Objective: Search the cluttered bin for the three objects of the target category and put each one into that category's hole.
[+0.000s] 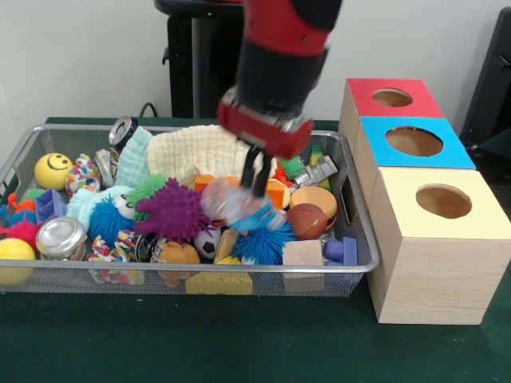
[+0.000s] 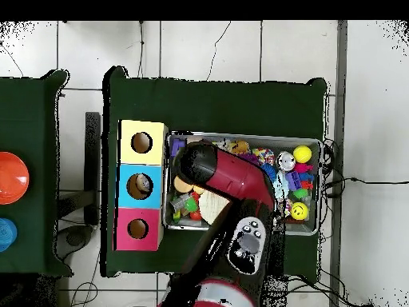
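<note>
- The wire mesh bin (image 1: 351,203) sits on the green table (image 1: 239,343), full of toys.
- Right of it stand three wooden boxes with holes: red (image 1: 391,97) farthest, blue (image 1: 415,142), yellow (image 1: 443,201) nearest.
- The red arm (image 1: 279,48) reaches down over the bin's middle.
- The gripper (image 1: 254,190) is closed on a clear plastic bottle (image 1: 239,209) (blue label), held beside the purple spiky ball (image 1: 172,211).

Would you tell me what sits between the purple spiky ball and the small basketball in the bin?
In the front view, the gripper with a blurred clear item lies between the purple spiky ball and the basketball.
</note>
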{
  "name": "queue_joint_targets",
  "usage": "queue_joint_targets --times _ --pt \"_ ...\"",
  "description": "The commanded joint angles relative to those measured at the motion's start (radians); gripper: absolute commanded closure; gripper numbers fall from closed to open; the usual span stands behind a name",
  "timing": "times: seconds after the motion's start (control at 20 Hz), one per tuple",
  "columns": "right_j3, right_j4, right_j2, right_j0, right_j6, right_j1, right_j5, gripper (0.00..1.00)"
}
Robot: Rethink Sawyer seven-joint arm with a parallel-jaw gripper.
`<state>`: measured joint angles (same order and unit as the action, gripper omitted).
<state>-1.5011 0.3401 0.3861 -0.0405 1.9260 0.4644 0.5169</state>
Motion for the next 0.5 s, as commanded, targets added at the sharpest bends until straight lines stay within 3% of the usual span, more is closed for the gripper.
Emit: queue_joint_targets --times 0.05,0.5 --pt "0.023 -0.029 0.084 -0.089 0.225 0.183 0.298 1.00" --pt "-0.008 -0.004 0.046 -0.055 0.182 0.200 0.272 1.00"
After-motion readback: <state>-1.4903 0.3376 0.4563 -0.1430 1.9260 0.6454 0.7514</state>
